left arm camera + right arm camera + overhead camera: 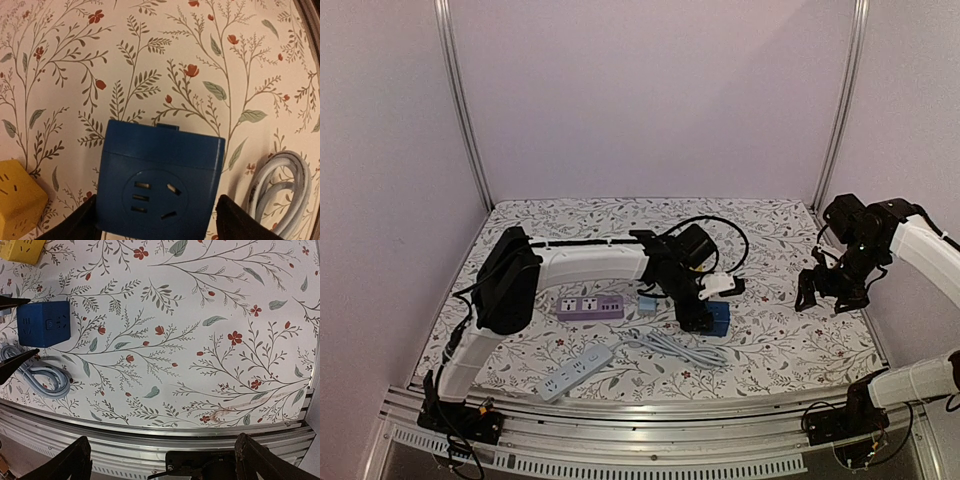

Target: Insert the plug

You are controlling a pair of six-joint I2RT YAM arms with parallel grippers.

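A blue socket cube (160,170) lies on the floral tablecloth, its socket face turned up. My left gripper (157,220) stands over it, one black finger against each side of the cube; the overhead view has the gripper (703,318) low at the cube (719,318). A coiled grey-white cable (285,190) lies just in front of the cube and runs to a white power strip (575,370). I cannot make out the plug in any view. My right gripper (830,295) hangs open and empty at the table's right side, far from the cube (42,322).
A purple power strip (590,307) and a small light-blue block (647,303) lie left of the cube. A yellow socket cube (17,200) sits close beside the blue one. The metal rail (150,432) runs along the table's near edge.
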